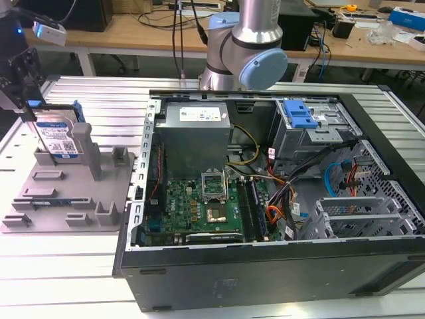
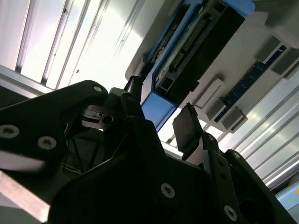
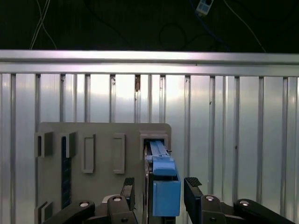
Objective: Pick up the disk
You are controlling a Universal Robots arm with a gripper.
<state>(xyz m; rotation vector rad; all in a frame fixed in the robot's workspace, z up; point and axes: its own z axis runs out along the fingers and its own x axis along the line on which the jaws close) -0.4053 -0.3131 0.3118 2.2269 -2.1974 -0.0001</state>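
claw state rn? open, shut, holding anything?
Claw: open, one finger on each side of the disk, which stands upright in the grey holder tray; not clamped on it.

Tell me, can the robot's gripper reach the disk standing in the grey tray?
Probably yes. The gripper hangs right over the disk, its open fingers on either side of the blue rail, apart from it. Nothing sits between them.

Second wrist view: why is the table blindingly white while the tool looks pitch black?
In the second wrist view, glare off the ribbed table washes it out, leaving the tool backlit and dark; in the first wrist view the light is even and the blue edge of the disk shows plainly.
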